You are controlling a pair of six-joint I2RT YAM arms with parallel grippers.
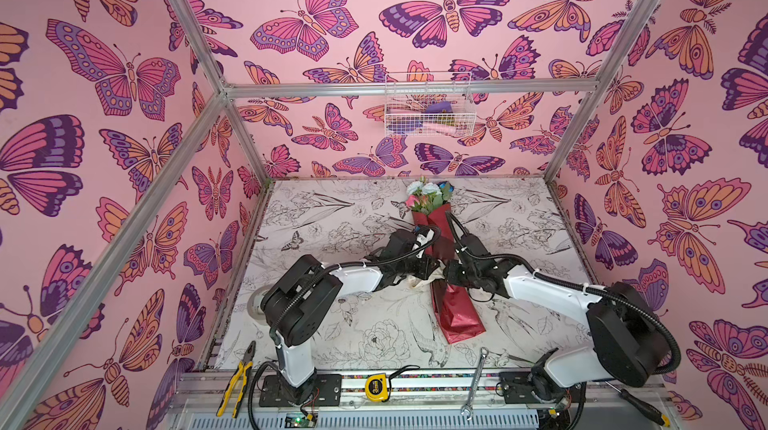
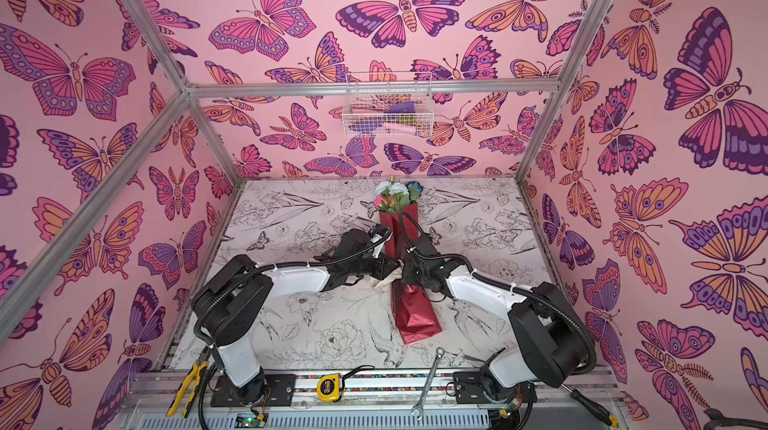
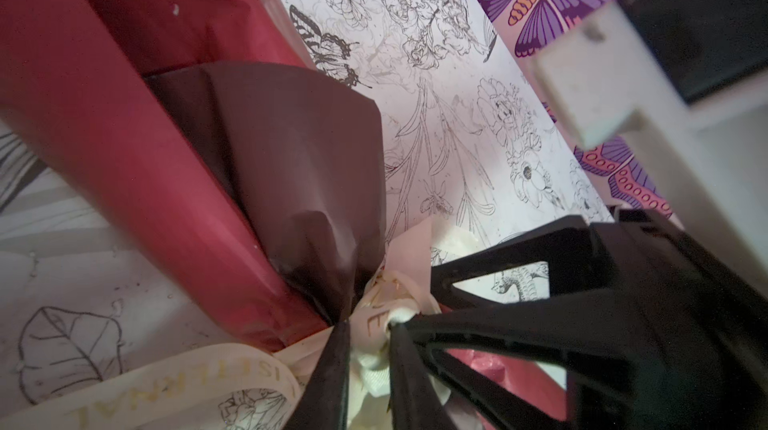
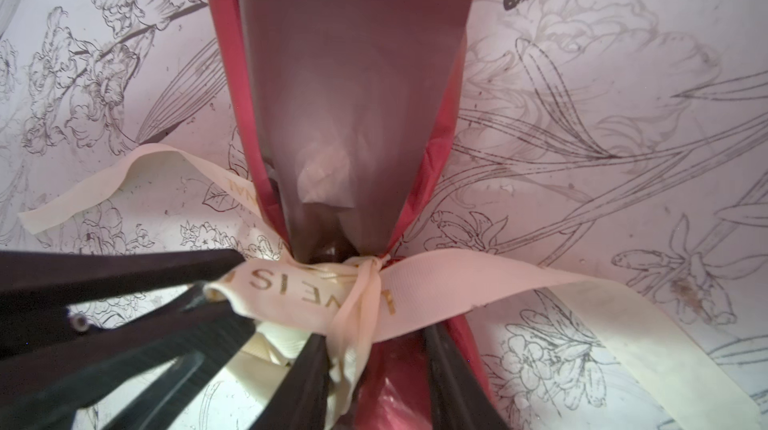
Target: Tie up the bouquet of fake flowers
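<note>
Mid-table, heads far, the bouquet of fake flowers (image 1: 457,316) lies with the right gripper part open at its waist; the ribbon (image 4: 436,286) is pinched narrowly by the left gripper (image 3: 369,326). Pulled unevenly, the ribbon could be dragged loose, or its paper torn.

Glossy red paper rnd bouquet (image 1: 457,320); ribbon (image 4: 436,286) matt ribbed cloth.

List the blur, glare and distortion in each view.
In both top views the wide lens stretches the walls toward the corners, and the bouquet's lower paper glints. In the left wrist view the near paper and the white arm link are blurred, the table print sharp. In the right wrist view the ribbon lettering reads clearly; the paper nearest the lens is soft.
</note>
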